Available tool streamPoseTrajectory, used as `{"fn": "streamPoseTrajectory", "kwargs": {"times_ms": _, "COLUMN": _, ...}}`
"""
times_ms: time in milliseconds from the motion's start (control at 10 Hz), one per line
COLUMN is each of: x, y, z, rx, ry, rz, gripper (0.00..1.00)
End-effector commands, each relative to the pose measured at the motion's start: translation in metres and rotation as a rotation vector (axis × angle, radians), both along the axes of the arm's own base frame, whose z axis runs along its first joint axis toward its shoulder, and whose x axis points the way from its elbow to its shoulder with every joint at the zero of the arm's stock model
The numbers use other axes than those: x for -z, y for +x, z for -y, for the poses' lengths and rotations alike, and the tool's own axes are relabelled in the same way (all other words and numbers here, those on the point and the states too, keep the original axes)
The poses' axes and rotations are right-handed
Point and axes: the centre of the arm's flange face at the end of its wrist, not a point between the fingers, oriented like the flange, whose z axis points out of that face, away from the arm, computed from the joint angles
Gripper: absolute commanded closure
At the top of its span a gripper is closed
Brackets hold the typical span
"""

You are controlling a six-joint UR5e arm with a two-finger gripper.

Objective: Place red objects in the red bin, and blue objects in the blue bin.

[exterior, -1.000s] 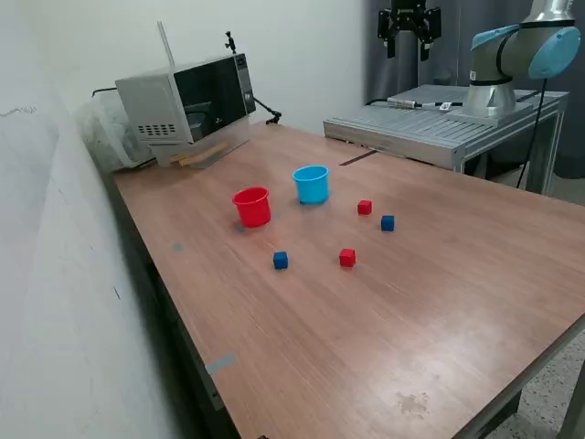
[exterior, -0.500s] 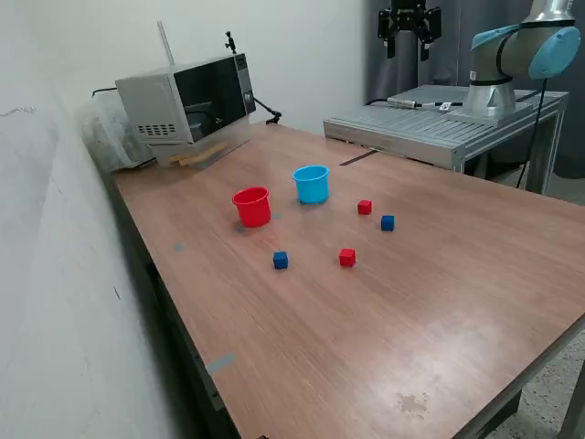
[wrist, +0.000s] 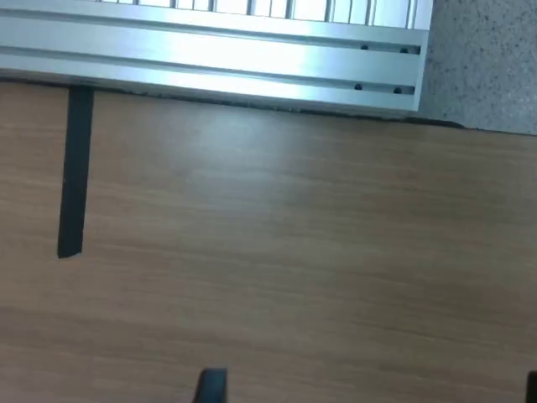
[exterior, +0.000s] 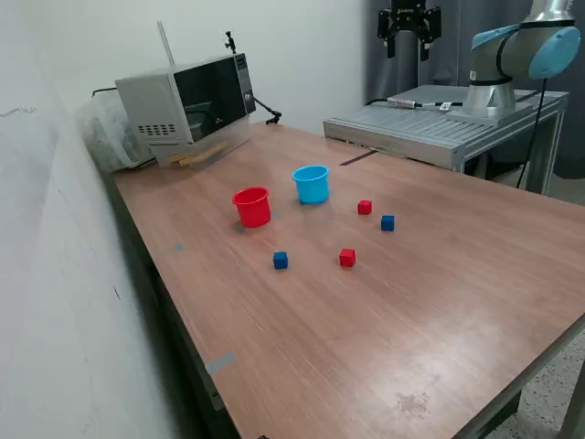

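Note:
On the wooden table a red bin and a light blue bin stand upright side by side. One red cube lies near the blue bin, another red cube closer to the front. One dark blue cube sits beside the first red cube, another blue cube in front of the red bin. My gripper hangs open high above the table's far edge, well away from all of them. In the wrist view the gripper shows only its fingertips, spread wide over bare wood.
A microwave stands at the far corner on the exterior view's left. An aluminium platform with the arm's base borders the far side. A black tape strip lies on the wood. A white wall runs along the left.

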Motion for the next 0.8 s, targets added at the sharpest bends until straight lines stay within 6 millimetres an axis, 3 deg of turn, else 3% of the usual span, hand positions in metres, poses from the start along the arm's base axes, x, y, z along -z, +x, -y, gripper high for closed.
{"fn": "streamPoseTrajectory", "kwargs": {"times_ms": 0, "x": 0.0005, "y": 0.002, "z": 0.0017, "rx": -0.007, "ry": 0.0, "rz": 0.001, "gripper": 0.0}}
{"fn": "streamPoseTrajectory", "kwargs": {"times_ms": 700, "x": -0.0029, "y": 0.002, "z": 0.0001, "rx": 0.002, "ry": -0.002, "rz": -0.009, "gripper": 0.0}}
